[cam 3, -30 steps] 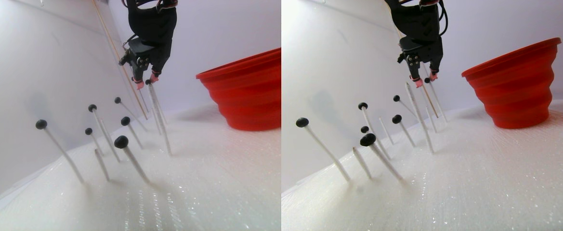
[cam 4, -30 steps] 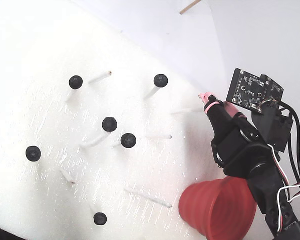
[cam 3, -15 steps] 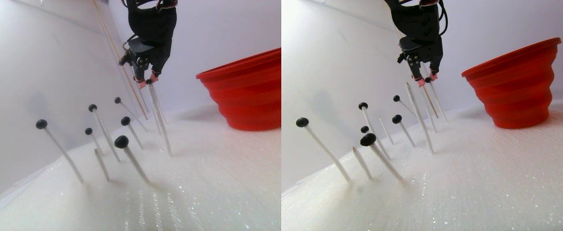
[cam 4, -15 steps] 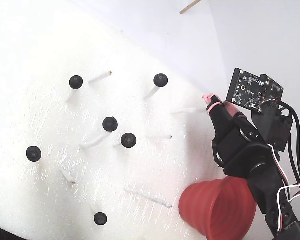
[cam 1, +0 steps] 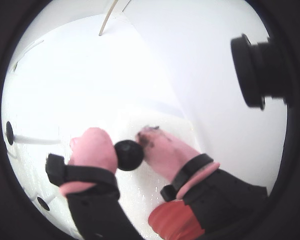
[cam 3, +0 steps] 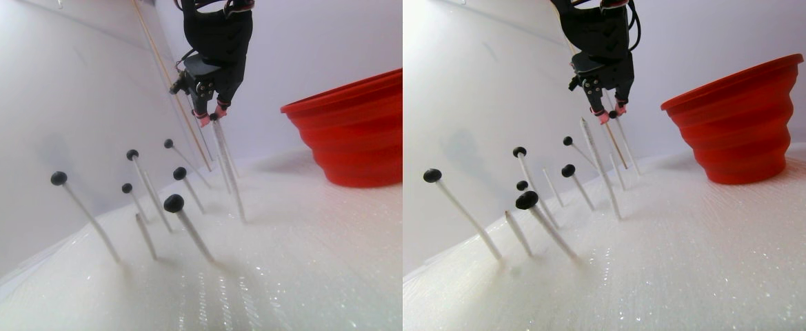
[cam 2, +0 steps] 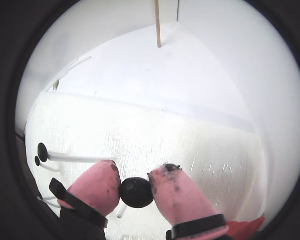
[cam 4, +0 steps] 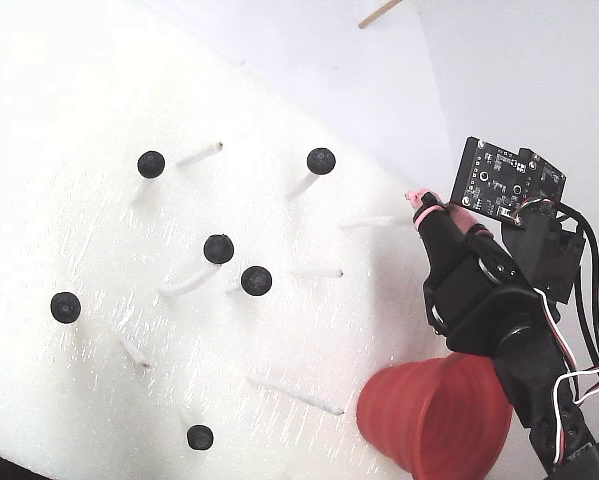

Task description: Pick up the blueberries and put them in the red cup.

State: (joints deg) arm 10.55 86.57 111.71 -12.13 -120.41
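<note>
My gripper (cam 2: 134,184) is shut on one blueberry (cam 2: 135,192), pinched between the two pink fingertips (cam 2: 97,182) in both wrist views. The same blueberry (cam 1: 128,155) is a matte black ball. In the stereo pair view the gripper (cam 3: 210,115) hangs at the top of a tall white stick (cam 3: 227,162), left of the red cup (cam 3: 351,138). The fixed view shows the gripper (cam 4: 424,205) above the red cup (cam 4: 434,415), which is ribbed and wide-rimmed. Several other blueberries (cam 4: 218,248) sit on stick tops to the left.
White foam base (cam 4: 99,380) bristles with thin white sticks (cam 4: 297,396), some bare. A wooden skewer (cam 3: 168,76) leans along the white back wall. A circuit board (cam 4: 507,180) rides on the arm beside the gripper.
The pink fingertips have drawn closer together around the blueberry at the tall stick's top. The arm has barely shifted; the other berries and the cup have not moved.
</note>
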